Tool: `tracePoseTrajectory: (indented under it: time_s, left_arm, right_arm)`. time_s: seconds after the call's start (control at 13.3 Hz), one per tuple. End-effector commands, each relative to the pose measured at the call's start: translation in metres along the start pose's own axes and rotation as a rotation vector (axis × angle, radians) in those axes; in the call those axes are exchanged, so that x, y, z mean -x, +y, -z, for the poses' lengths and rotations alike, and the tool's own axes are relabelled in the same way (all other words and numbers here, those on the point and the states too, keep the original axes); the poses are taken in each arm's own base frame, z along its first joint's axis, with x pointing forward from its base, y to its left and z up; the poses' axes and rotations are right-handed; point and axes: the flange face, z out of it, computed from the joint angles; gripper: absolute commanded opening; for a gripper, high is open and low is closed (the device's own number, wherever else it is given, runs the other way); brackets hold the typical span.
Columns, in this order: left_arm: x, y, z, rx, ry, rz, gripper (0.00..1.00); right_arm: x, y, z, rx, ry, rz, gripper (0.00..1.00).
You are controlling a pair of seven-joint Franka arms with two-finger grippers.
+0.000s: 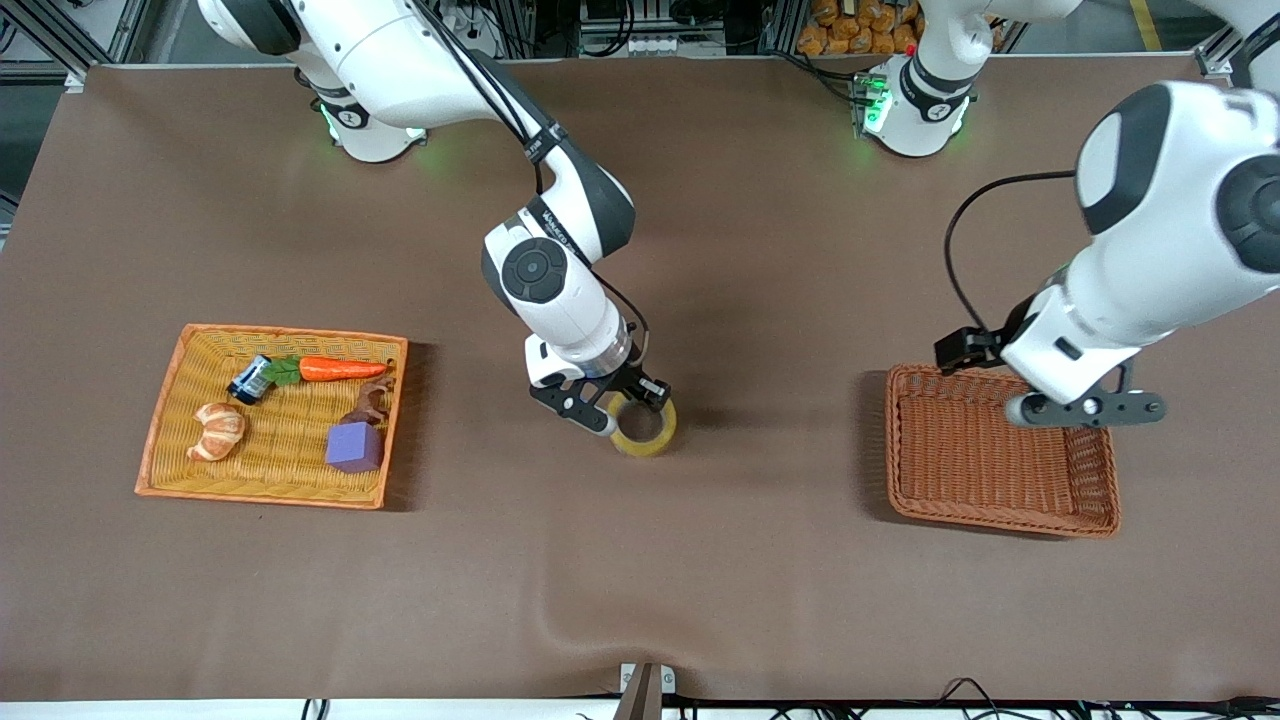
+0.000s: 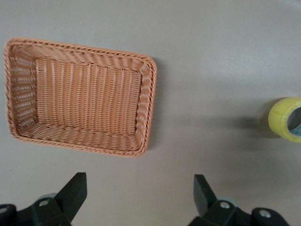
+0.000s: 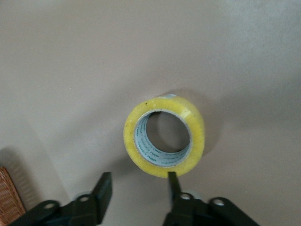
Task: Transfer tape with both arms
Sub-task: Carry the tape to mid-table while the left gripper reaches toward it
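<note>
We see the tape (image 1: 645, 428) lying flat on the brown surface (image 1: 760, 590), hole upward, about midway between the two baskets. The right claw (image 1: 612, 403) hangs directly over its rim, both fingers well above the yellow edge; the fingers stand apart and grasp nothing. The roll is a glossy, yellowish translucent ring with a pale printed inner core. The left claw (image 1: 1088, 408), fingers spread and empty, waits over the empty reddish-brown wicker basket (image 1: 925, 500) at the left arm's end. We judge the right arm much the nearer to the tape; the left must reach toward the middle to take it. The orange woven tray (image 1: 165, 440) at the right arm's end holds a croissant (image 1: 218, 430), carrot (image 1: 340, 369), purple block (image 1: 354, 446), and small can (image 1: 250, 380).
</note>
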Motion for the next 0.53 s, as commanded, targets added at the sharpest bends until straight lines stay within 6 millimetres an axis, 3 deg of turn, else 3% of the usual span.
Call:
tracePoseTrajectory:
  time_s: [0.0,0.15,0.3,0.45]
  left_arm:
    - [-0.015,0.02,-0.04,0.01,-0.02,0.035,1.0]
    - [-0.022,0.052,-0.069,0.014,0.008,0.059,1.0]
    - [-0.018,0.117,-0.098,0.027,0.07,0.095,1.0]
    - [-0.016,0.174,-0.128,0.08,0.163,0.105,1.0]
  right_arm:
    - [-0.014,-0.003,0.013,-0.02,-0.004,-0.037,1.0]
    - [-0.04,0.003,0.027,-0.034,0.01,-0.032,1.0]
    - [-0.065,0.019,0.043,0.025,-0.021,0.117,1.0]
    - [-0.106,0.049,0.073,0.096,-0.068,0.267,1.0]
